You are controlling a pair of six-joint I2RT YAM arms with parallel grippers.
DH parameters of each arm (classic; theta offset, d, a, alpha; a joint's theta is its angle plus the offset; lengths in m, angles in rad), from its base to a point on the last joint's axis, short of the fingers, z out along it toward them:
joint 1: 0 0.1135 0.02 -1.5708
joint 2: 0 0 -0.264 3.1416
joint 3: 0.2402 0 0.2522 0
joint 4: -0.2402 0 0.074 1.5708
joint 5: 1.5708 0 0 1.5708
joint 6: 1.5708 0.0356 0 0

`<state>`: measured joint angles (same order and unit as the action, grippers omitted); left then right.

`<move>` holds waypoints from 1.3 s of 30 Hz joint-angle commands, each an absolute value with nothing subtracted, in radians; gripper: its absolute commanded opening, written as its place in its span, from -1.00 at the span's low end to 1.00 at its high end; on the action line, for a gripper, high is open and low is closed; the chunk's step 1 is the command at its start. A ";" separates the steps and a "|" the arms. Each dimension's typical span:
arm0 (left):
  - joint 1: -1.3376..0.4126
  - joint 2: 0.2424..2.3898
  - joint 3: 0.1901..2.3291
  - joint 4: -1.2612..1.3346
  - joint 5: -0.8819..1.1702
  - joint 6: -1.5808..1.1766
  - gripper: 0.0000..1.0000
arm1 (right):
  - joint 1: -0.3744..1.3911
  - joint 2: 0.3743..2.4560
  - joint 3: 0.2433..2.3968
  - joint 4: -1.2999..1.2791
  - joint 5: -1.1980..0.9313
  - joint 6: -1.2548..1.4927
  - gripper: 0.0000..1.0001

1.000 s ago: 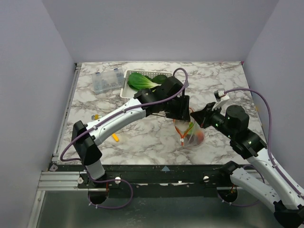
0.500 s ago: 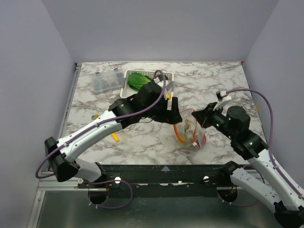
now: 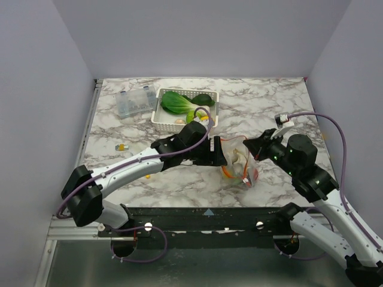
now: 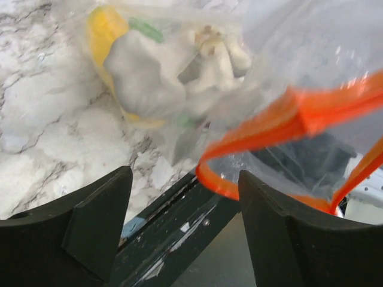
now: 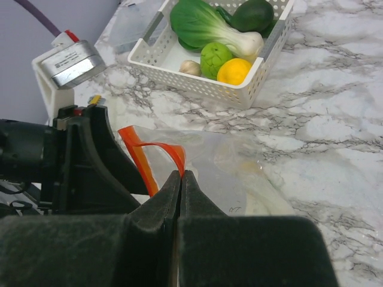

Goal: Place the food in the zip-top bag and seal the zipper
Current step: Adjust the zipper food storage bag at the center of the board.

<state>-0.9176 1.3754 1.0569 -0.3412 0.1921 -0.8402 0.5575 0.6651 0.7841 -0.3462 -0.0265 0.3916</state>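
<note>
The clear zip-top bag point(image 3: 242, 164) lies at the front middle of the table with its red-orange zipper point(image 4: 287, 119) bent open in a loop. Inside it are yellow point(image 4: 105, 30) and pale point(image 4: 155, 72) toy food. My right gripper point(image 5: 181, 173) is shut on the zipper strip point(image 5: 140, 155) and holds the mouth edge up. My left gripper point(image 4: 184, 179) is open and empty, low at the bag's left side, with the zipper loop just ahead of its right finger. More food, a green bok choy point(image 3: 176, 101) and round green and yellow pieces point(image 5: 224, 63), sits in the white basket.
The white slotted basket point(image 5: 197, 86) stands behind the bag. A clear compartment box point(image 3: 133, 103) is at the back left. A small yellow-handled tool point(image 3: 121, 146) lies at the left. The table's front edge and black rail are just below the bag.
My left arm has swung down and forward from above the bag, and its gripper is now low beside the mouth. The right gripper has kept its pinch on the zipper.
</note>
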 commanded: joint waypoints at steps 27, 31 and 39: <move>-0.832 1.636 1.526 -0.336 0.586 -0.778 0.08 | 0.565 0.620 0.901 -0.520 0.420 0.397 -0.99; -0.785 1.580 1.456 -0.342 0.551 -0.723 0.32 | 0.565 0.622 0.873 -0.518 0.413 0.405 -0.99; -0.572 1.408 1.164 -0.239 0.448 -0.660 0.59 | 0.566 0.643 0.875 -0.534 0.411 0.406 -0.99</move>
<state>-0.6773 1.4952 1.2709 -0.3069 0.5320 -0.7139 0.5575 0.6403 0.8757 -0.5377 0.3847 0.3927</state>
